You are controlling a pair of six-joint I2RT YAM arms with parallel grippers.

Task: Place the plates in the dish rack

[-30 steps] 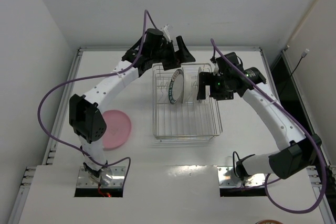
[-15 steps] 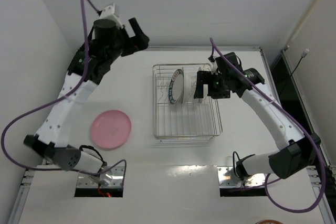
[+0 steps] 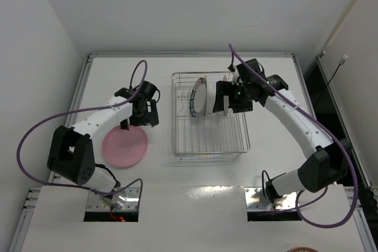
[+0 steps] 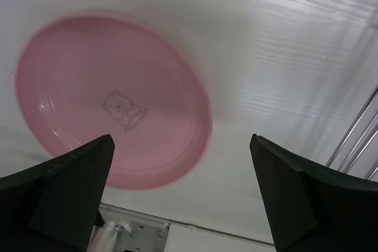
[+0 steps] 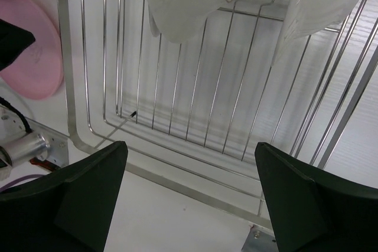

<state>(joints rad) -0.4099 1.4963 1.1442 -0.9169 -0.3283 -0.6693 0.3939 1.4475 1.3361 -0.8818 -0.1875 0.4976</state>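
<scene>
The rack [image 3: 210,155] sits mid-table with its long side running from the far edge toward the arms. The plates in it stand on edge at the far end, faces turned sideways. The blue-rimmed plate [image 3: 197,97] leans a little, and white plates [image 5: 180,1] stand just beside it. The pink plate [image 3: 125,146] lies flat on the table [image 3: 147,75], left of the rack, with bare tabletop between them. The left gripper [image 3: 142,115] hangs over the pink plate's far rim, jaws spread wide with nothing in them. The right gripper [image 3: 227,97] hovers over the racked plates, jaws likewise spread and empty.
</scene>
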